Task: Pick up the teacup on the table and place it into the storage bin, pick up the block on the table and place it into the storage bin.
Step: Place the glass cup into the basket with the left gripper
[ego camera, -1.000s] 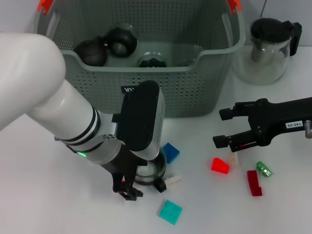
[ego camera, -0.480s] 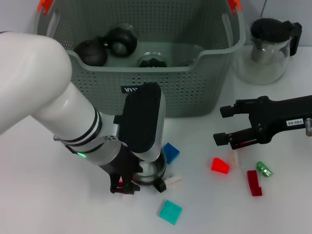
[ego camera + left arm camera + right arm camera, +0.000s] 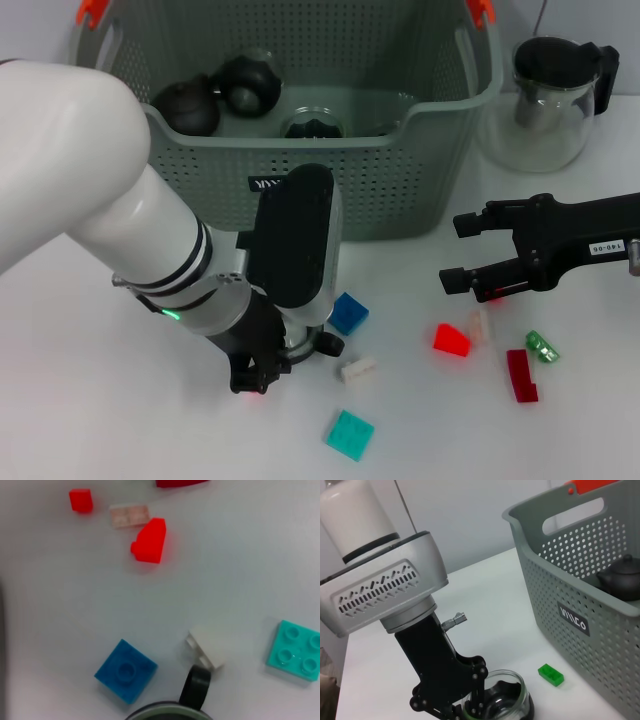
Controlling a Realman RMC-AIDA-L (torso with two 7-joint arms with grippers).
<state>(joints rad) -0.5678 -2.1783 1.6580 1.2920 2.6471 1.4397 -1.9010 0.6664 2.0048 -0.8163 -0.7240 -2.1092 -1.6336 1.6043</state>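
Two tools are in play above the white desk (image 3: 90, 400). Left tool (image 3: 285, 350), low at about 7 o'clock from the storage bin (image 3: 300, 190), has its fingers closed around the teacup (image 3: 502, 702), a clear glass cup with a dark base and a black handle (image 3: 195, 687); the right wrist view shows the black fingers gripping the rim on the side away from that handle. The cup stands on the desk in front of the bin, between the blue block (image 3: 348, 312) and the arm. As glass it is judged rigid, smooth, slippery and breakable, and fairly light, so a firm, level grip across the rim wall suits better than the thin handle. Right tool (image 3: 462, 255) hovers with jaws apart at 12 o'clock from the red block (image 3: 451, 340), near the pale block (image 3: 482, 325), dark red block (image 3: 520, 375) and green block (image 3: 542, 346); these stiff, light plastic pieces are best pinched across flat sides. A glass teapot (image 3: 550, 100) stands at 3 o'clock of the bin.
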